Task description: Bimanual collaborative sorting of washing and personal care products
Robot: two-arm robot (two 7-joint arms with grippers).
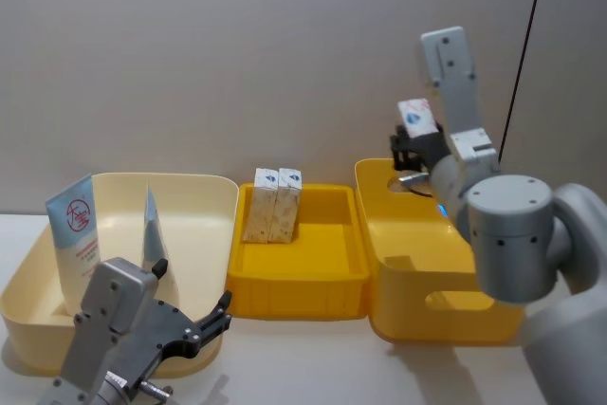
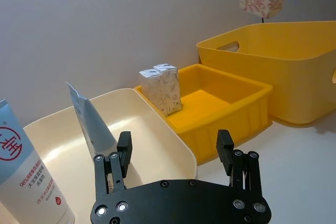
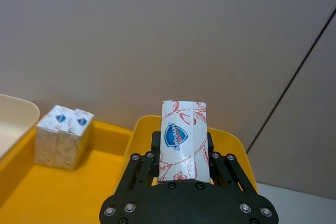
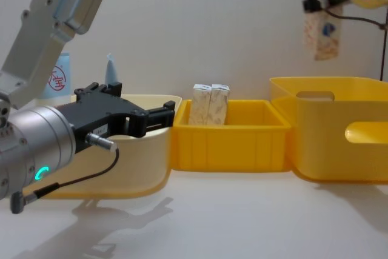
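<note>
The right claw point(image 1: 413, 144) is closed on a cream soap carton point(image 3: 181, 129) with reddish print, gripping its upper part so the printed face stands clear. It holds the carton high, well above the deep yellow bin point(image 1: 427, 315) at the right end of the desk point(image 1: 313, 358). That height probably lets the carton pass over the bin's rim on its way inside.

Two matching cartons point(image 1: 273, 204) stand upright and touching at the back left corner of the shallow yellow tray point(image 1: 299, 303) in the middle of the desk. Packed tight into that corner, they leave the rest of the tray floor open, but the lifted carton likely belongs in the deep yellow bin.

The cream bin point(image 1: 28, 324) toward the desk's left edge holds the tubes. The light-blue-and-white tube with a red round logo point(image 1: 76, 234) and the white tube with a tapered grey-blue end point(image 1: 152, 230) both stand on end in it.

The left claw point(image 2: 174, 148) is spread wide and holds nothing. It hovers by the cream bin's front rim and faces the tray, apparently waiting its turn.
</note>
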